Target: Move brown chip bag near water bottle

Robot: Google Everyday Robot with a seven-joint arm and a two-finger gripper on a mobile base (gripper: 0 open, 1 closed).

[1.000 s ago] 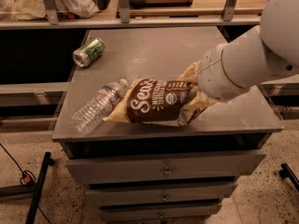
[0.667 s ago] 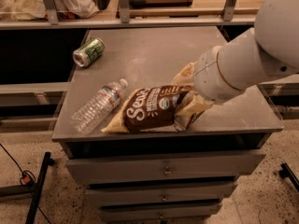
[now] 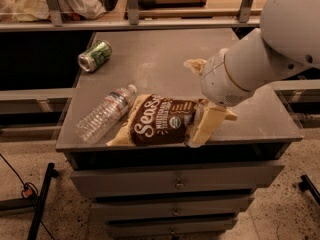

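Gripper [image 3: 200, 104] at brown chip bag [image 3: 159, 122], half hidden behind arm [image 3: 252, 64]

One brown chip bag [image 3: 155, 126], one water bottle [image 3: 106, 114] and one green can [image 3: 95, 55] lie on one grey cabinet top [image 3: 165, 59]: three loose items in all. One robot arm [image 3: 260, 59] enters from the right, carrying one gripper [image 3: 196, 101], placed at the bag's right end near the front edge of the top. Below the top, three drawer fronts [image 3: 175, 181] are stacked, each with one small handle. Along the back rail stand three upright posts [image 3: 132, 4]. On the floor: one cable [image 3: 15, 176] at left, and two black stand legs [image 3: 42, 199], one on each side of the cabinet
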